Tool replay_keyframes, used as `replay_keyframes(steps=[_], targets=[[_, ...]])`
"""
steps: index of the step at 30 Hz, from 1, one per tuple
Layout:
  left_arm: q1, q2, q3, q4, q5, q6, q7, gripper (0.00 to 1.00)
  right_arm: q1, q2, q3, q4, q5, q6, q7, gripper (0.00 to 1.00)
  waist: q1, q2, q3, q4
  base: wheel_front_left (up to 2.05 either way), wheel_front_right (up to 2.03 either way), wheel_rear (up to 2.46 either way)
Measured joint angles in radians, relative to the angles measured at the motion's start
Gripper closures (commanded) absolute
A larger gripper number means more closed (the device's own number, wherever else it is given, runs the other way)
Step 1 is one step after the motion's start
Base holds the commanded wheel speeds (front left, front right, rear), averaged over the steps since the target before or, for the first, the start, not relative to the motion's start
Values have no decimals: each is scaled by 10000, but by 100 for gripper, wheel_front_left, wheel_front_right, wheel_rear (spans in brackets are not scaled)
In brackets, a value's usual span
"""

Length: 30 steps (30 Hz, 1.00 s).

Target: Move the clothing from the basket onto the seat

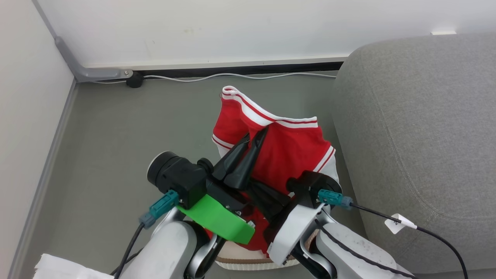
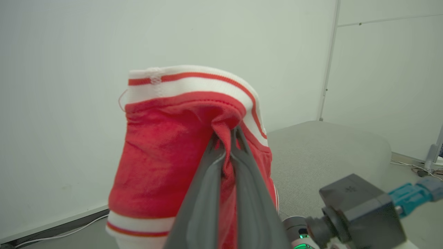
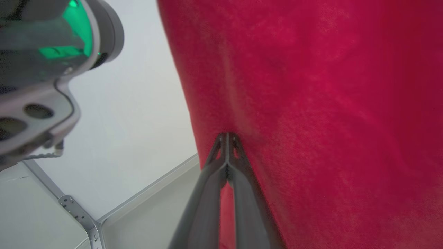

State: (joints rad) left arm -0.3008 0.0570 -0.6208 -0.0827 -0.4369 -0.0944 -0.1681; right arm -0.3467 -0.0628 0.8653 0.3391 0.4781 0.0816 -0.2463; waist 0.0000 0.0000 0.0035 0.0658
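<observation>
Head view: at lower centre the left gripper (image 1: 255, 135) holds the clothing (image 1: 288, 149) above the basket (image 1: 252, 264), with the seat (image 1: 418, 116) at right. Left wrist view: the jaws are clamped on the red cloth. Right wrist view: the right gripper (image 3: 227, 138) has its jaws together at the cloth's left edge, and I cannot tell whether they pinch it. It is best to lift until the clothing clears the basket, then swing right.

The red soft cloth garment (image 1: 286, 147) is showing a matt, faintly fuzzy nap, and its white striped trim is looking ribbed and stitched. The large grey upholstered seat (image 1: 418, 116) is presenting a coarse, matt woven fabric. The long dark fingers (image 2: 204, 193) of the left gripper (image 2: 225, 133) are appearing as smooth, dull plastic, while the bright green plastic bracket (image 1: 217, 219) is giving off a slight sheen. The cream perforated plastic basket (image 1: 240, 259) is showing a brown woven-look rim. The grey floor (image 1: 116, 135) is looking matt and even.
</observation>
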Motion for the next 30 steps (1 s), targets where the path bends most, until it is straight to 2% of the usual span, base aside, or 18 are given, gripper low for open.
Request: replay_keyframes(steps=[12,13,14,25,30], targets=[[24,17,107,-8,2,159,0,100,-1,0,211,-113,161,-52,-15,100,0,0,5,-98,0,0,0],[42,35,136,-4,2,167,2,100,3,0,198,-221,161,-104,-27,53,0,0,13,-122,0,0,0],[49,44,155,-2,2,169,2,100,12,2,171,-282,163,-130,-29,0,0,0,19,-134,0,0,0],[144,161,305,33,2,259,2,100,434,-23,-506,-1034,155,-537,-40,0,0,0,107,-264,0,0,0],[147,213,372,71,2,345,2,100,755,-309,-756,-1300,109,-759,-40,0,0,0,152,-335,0,0,0]])
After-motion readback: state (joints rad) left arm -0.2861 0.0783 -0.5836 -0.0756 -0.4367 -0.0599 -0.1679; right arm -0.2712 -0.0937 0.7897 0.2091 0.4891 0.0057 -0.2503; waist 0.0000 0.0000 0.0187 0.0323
